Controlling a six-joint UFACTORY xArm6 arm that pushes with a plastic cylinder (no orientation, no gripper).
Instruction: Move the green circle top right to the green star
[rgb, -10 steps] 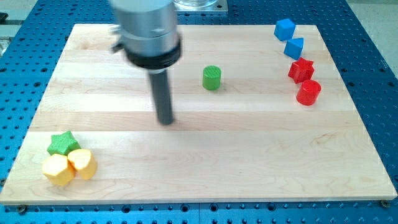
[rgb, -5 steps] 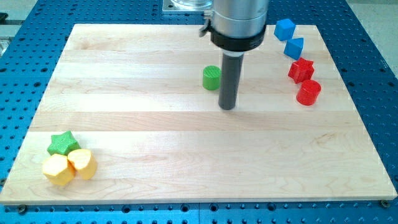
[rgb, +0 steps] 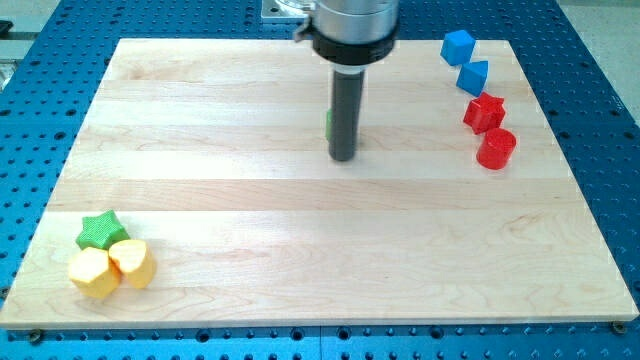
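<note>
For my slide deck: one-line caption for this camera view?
Rod tip in front of the mostly hidden green circle; green star at the view's bottom left.

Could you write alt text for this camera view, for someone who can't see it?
A dark rod stands on a wooden board, my tip directly in front of the green circle, hiding nearly all of it. The green star sits by two yellow blocks at the view's bottom left.

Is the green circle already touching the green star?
No: the green circle sits mid-board behind my tip, far from the green star.
</note>
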